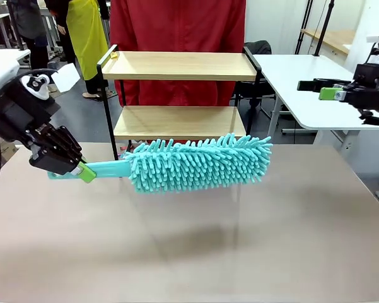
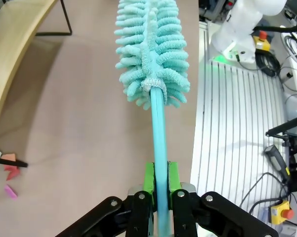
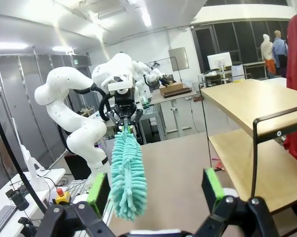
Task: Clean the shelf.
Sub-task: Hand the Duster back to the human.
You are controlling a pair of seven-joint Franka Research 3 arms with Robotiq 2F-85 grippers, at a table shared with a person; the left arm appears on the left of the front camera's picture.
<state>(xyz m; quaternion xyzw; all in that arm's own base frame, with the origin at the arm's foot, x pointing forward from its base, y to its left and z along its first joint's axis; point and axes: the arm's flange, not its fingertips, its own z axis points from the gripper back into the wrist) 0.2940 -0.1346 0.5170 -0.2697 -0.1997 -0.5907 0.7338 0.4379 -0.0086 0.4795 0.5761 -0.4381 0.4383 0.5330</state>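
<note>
From the front, we see the left gripper [image 1: 83, 170] clenched on the duster [image 1: 198, 163] handle, just before the shelf [image 1: 180, 121] at the table's [image 1: 239, 246] far edge. Left wrist: fingers [image 2: 148, 177] pinch the handle. Right wrist: right gripper [image 3: 155, 187] spread wide beside the shelf.

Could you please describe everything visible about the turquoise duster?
The duster has a fluffy turquoise head of chenille-like microfibre fingers on a slim, smooth handle of the same colour, plastic by its look. It is held roughly level above the brown table, in front of the shelf's lower board, head toward the robot's right. The left pincer is shut on the handle's end, green pads on either side.
</note>
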